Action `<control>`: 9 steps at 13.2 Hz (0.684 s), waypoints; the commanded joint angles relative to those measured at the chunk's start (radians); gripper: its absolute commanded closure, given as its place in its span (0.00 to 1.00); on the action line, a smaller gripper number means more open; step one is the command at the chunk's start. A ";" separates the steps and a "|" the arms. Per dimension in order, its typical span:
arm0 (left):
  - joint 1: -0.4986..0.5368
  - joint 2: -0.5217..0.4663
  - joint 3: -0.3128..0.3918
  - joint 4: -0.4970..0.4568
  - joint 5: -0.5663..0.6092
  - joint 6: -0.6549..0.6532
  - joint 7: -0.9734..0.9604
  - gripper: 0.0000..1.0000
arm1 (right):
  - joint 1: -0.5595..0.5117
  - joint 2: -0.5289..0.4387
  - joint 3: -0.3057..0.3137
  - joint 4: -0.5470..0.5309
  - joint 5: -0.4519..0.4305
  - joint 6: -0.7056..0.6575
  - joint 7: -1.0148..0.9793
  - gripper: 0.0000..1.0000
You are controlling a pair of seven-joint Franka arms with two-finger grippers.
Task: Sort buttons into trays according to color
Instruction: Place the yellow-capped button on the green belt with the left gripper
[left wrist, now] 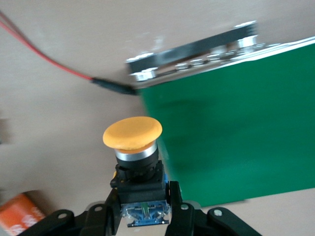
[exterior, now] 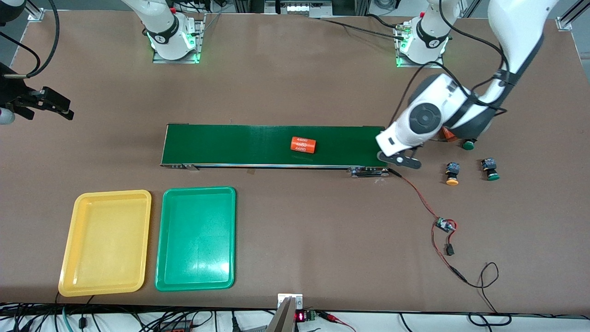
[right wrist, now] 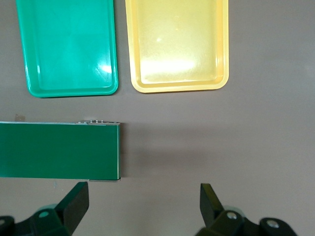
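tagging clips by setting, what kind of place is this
Probably a robotics lab test bench rather than a factory line: two arm bases bolted to a brown table, a short green conveyor belt, and loose wiring with a small bare circuit board.

Left claw (left wrist: 142, 216) clamped low at the table's left-arm end; right claw (right wrist: 142, 206) agape, apparently aloft.

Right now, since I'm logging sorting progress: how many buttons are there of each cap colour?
Yellow-capped: 2, the held button in the left gripper and the yellow table button.
Green-capped: 2, the nearer green button and the farther green button, both on the table.
Total: 4.
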 commanded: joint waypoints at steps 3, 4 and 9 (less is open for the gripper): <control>-0.054 0.104 0.002 0.014 -0.012 0.113 -0.122 0.72 | -0.005 0.005 0.002 0.009 -0.016 -0.009 0.014 0.00; -0.066 0.110 0.002 0.014 -0.012 0.114 -0.129 0.72 | -0.007 0.006 0.002 0.009 -0.016 -0.007 0.014 0.00; -0.079 0.101 -0.007 0.039 -0.012 0.101 -0.152 0.00 | -0.010 0.011 0.002 0.009 -0.016 -0.009 0.014 0.00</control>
